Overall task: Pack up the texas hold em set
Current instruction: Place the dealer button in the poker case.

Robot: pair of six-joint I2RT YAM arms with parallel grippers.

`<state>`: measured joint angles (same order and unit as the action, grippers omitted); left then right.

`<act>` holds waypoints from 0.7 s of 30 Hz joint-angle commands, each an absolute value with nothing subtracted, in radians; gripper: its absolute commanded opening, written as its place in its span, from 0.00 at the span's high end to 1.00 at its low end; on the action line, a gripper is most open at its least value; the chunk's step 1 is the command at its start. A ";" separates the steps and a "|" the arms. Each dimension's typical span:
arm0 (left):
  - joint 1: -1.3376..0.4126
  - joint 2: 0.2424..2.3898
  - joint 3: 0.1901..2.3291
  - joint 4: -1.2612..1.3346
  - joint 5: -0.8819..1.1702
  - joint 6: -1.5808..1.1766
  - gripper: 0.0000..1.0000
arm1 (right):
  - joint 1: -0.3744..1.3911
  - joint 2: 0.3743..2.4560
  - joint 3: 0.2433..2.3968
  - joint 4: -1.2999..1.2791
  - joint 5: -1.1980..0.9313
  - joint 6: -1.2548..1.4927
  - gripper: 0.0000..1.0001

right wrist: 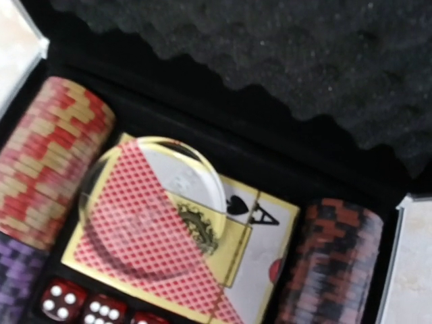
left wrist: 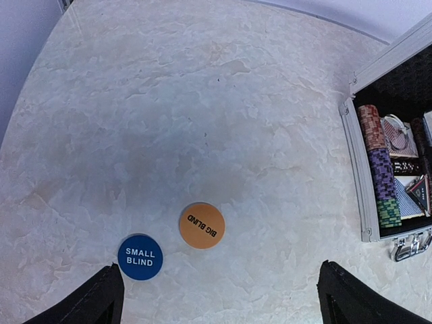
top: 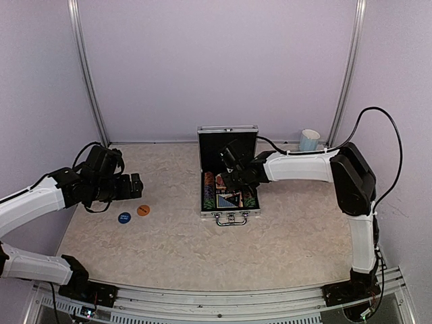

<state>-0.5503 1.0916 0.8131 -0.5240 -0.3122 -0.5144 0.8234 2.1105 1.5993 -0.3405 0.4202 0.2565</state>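
The silver briefcase (top: pixel 229 214) lies open in the middle of the table with its lid (top: pixel 228 140) upright. It holds chip rows (right wrist: pixel 50 162), a red card deck (right wrist: pixel 135 270) and red dice (right wrist: pixel 64 300). A clear disc (right wrist: pixel 152 206) lies on the deck. My right gripper (top: pixel 231 177) hovers low over the case. None of its fingers show in the right wrist view, but the jaws are part shut. The blue disc (left wrist: pixel 140 256) and orange disc (left wrist: pixel 202 225) lie on the table left of the case (left wrist: pixel 361 202). My left gripper (top: pixel 136 185) is open and empty above them.
A light-blue mug (top: pixel 309 140) stands at the back right by the frame post. Metal frame posts rise at both back corners. The lid's black foam (right wrist: pixel 270 61) fills the top of the right wrist view. The case latches (left wrist: pixel 410 246) face the near edge.
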 commanded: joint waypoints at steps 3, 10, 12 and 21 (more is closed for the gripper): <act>-0.543 1.089 0.800 -0.507 -0.307 -0.505 0.01 | 0.815 2.162 1.599 -0.338 0.455 0.279 0.62; -0.543 1.086 0.799 -0.509 -0.307 -0.505 0.01 | 0.807 2.194 1.599 -0.344 0.461 0.296 0.62; -0.543 1.085 0.800 -0.506 -0.305 -0.505 0.01 | 0.807 2.203 1.603 -0.336 0.458 0.292 0.62; -0.543 1.086 0.801 -0.507 -0.304 -0.505 0.01 | 0.804 2.273 1.698 -0.337 0.450 0.260 0.61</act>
